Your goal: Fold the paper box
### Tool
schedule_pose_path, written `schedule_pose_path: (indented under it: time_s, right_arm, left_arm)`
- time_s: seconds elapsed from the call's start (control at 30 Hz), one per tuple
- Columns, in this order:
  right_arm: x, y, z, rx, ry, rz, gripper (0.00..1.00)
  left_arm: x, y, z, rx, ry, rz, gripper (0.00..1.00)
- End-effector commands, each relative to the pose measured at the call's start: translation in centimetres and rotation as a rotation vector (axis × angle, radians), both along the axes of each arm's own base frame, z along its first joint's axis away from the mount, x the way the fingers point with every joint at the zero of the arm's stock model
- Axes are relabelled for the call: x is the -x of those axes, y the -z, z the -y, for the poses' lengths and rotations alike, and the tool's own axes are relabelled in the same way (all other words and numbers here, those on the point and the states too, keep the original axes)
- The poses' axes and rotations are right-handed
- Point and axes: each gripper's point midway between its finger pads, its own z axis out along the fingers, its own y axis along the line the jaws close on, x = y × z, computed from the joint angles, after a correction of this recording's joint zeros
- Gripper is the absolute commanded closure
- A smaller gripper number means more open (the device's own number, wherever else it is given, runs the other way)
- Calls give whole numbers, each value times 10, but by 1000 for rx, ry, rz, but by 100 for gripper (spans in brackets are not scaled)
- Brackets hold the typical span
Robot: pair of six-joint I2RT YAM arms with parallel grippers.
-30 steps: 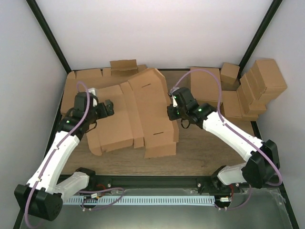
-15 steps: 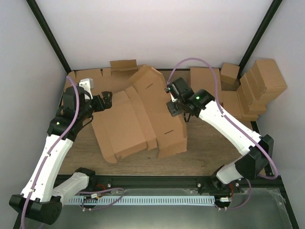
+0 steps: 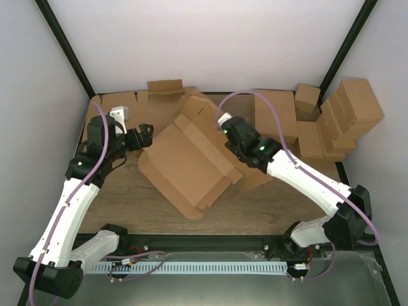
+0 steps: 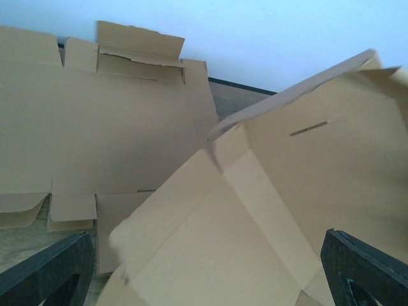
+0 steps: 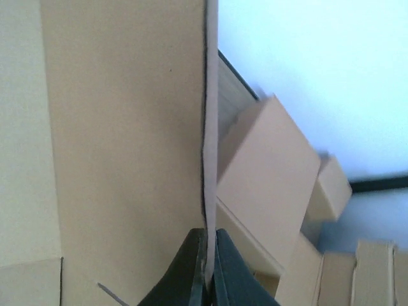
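- The wooden tabletop (image 3: 127,210) carries cardboard along its far edge and at both far corners.
- The paper box (image 3: 185,162) sits in the middle of the table, skewed so one corner points at the near edge. Its wide panel lies low, and the far flaps stand up off the wood. The left wrist camera shows a slotted panel of it (image 4: 255,210) rising at a slant. The right wrist camera has the left half of its view filled with one upright panel (image 5: 127,159).
- A pile of flat blanks (image 3: 121,102) lies at the far left corner, behind the box (image 4: 95,121).
- A closed cardboard box stands by the far edge, right of centre.
- Finished brown boxes (image 3: 347,111) are stacked at the far right corner (image 5: 268,178).
- The right gripper (image 3: 229,135) is at the box's far right side. Its fingers are pressed together, pinching the thin edge of that upright panel (image 5: 207,268).
- The left gripper (image 3: 145,136) hangs just beside the box's left corner. Its fingers (image 4: 44,274) are spread wide apart, with the box sheet showing between them.
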Motion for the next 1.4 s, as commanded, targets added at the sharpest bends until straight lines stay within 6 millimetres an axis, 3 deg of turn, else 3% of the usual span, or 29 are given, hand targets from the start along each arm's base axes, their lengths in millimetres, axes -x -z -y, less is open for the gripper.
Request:
schedule_pose_path:
  time_s: [0.0, 0.13, 0.27, 0.43, 0.63, 0.8, 0.97, 1.03, 1.1, 1.37]
  right_arm:
    - [10, 22, -70, 144, -315, 67, 99]
    - [8, 34, -103, 198, -422, 121, 99]
    - [3, 21, -123, 168, -502, 206, 99]
    - [-6, 4, -130, 206, -520, 327, 99]
    - [-3, 3, -137, 179, -556, 325, 99]
    - [9, 23, -141, 117, -603, 255, 98]
    - [21, 59, -146, 78, -640, 118, 92]
    - [23, 63, -147, 49, -634, 102, 86]
    - [24, 57, -148, 6, -626, 112, 68]
    - [46, 8, -152, -250, -643, 129, 29]
  left_arm:
    - [1, 2, 5, 1, 29, -1, 0]
    - [2, 1, 5, -7, 35, 1, 0]
    - [3, 3, 4, -22, 35, -6, 0]
    - [4, 8, 3, -16, 30, -25, 0]
    - [1, 9, 4, 4, 25, -36, 0]
    - [-1, 10, -2, 0, -4, -36, 0]
    - [-5, 21, -1, -12, 2, -62, 0]
    - [-6, 24, -1, -17, 3, -67, 0]
    - [-7, 26, 0, -20, 9, -69, 0]
    - [-8, 26, 11, -29, 86, -52, 0]
